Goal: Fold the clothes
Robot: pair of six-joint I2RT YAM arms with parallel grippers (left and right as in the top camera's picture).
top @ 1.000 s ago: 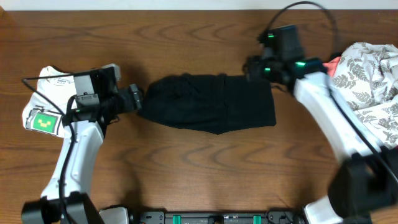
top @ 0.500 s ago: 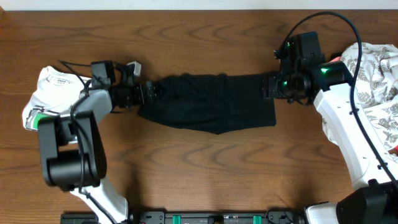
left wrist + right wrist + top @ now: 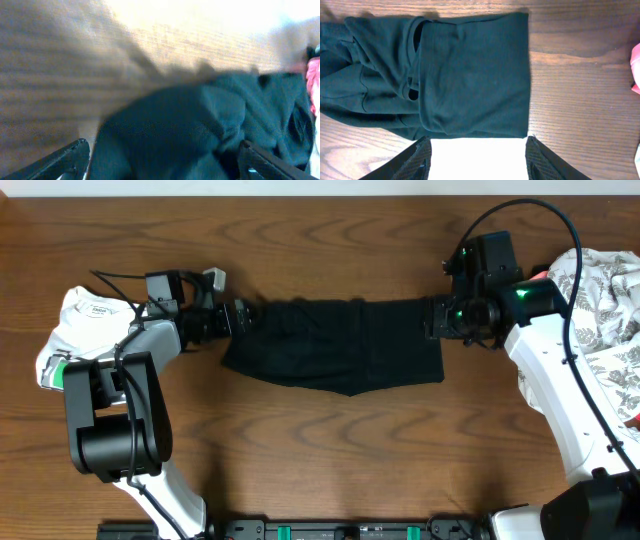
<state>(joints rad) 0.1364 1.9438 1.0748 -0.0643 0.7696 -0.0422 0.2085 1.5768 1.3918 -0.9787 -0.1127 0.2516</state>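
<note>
Garment: one plain black piece of soft cloth, matt, with no marking that I can make out.
Shape: longer than it is wide. The right half lies flat in overlapped layers, with a straight right edge and square corners. The left half is bunched into soft ridges and loose folds. The lower edge sags toward the front near the middle.
Place: on the middle of the wooden worktop, running left to right between the two arms.
Left tool: at the garment's crumpled left end, jaws spread wide. In the blurred wrist view the cloth fills the space between the fingers. I cannot tell whether they touch it.
Right tool: at the garment's right edge, near its far corner. Jaws are apart with nothing between them, and the flat edge is just ahead of the fingertips.
Beside: a white cloth at the left end and a leaf-print cloth at the right end, both apart from the garment.
</note>
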